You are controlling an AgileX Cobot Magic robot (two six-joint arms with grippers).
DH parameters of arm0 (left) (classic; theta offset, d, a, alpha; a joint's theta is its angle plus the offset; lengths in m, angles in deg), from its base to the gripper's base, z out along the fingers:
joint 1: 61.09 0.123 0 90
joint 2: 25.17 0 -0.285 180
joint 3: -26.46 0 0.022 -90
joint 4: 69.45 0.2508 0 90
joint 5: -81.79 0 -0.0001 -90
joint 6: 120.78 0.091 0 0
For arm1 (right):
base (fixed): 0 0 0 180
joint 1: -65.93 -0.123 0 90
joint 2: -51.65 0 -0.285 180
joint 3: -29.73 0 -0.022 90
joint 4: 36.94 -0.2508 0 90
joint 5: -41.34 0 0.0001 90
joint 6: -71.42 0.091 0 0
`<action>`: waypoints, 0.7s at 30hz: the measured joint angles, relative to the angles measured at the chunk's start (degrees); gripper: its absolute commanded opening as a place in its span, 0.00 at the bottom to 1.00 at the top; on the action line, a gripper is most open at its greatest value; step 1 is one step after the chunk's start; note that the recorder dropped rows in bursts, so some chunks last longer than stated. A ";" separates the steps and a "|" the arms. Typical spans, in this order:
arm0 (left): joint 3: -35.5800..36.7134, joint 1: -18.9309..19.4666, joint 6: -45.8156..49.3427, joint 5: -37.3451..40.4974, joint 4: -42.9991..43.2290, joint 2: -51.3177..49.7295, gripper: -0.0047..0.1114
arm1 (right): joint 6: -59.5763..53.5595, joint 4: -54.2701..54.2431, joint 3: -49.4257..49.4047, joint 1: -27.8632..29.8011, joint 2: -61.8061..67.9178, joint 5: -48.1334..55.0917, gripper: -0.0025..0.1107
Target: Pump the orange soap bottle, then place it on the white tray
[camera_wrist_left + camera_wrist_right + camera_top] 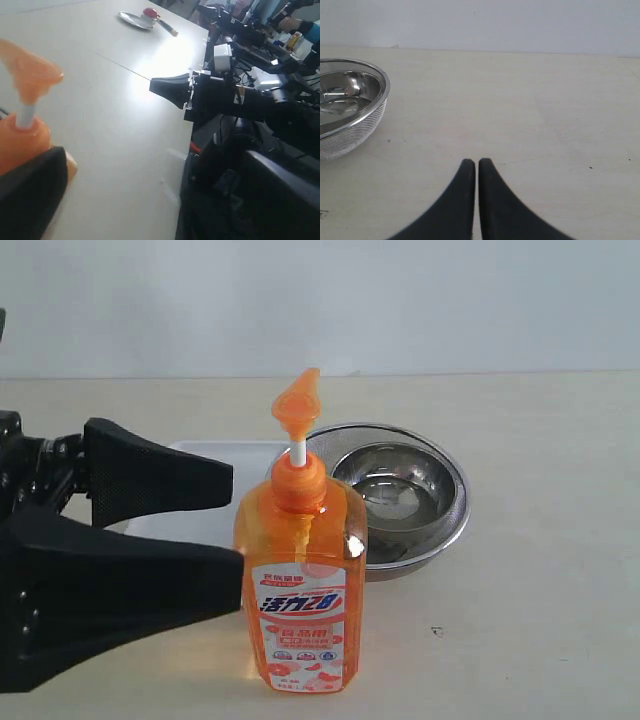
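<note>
Exterior view | bottle [305, 580] upright, before tray [250, 455], beside bowl [462, 490] | left gripper [237, 530] wide, tips at bottle's side, not clamped | right gripper [477, 167] pinched shut, holding nothing | advice: steady body, press pump [297, 405] straight down

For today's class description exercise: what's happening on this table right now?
The orange soap bottle stands upright on the table, in front of the white tray and a metal mesh bowl. The left gripper sits at its side, jaws open. The right gripper is shut, away from the bowl.
</note>
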 measured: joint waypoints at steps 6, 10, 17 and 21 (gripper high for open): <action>0.00 0.00 -6.32 -3.66 -0.86 0.00 0.78 | 0.00 0.00 0.00 0.00 0.00 0.00 0.02; 0.00 0.00 -4.44 -5.10 -0.86 0.00 0.78 | 0.00 0.00 0.00 0.00 0.00 0.00 0.02; 0.00 0.00 6.43 5.44 3.61 0.00 0.78 | 0.00 0.00 0.00 0.00 0.00 0.00 0.02; 0.00 0.00 2.80 6.69 9.39 0.00 0.78 | 0.00 0.00 0.00 0.00 0.00 0.00 0.02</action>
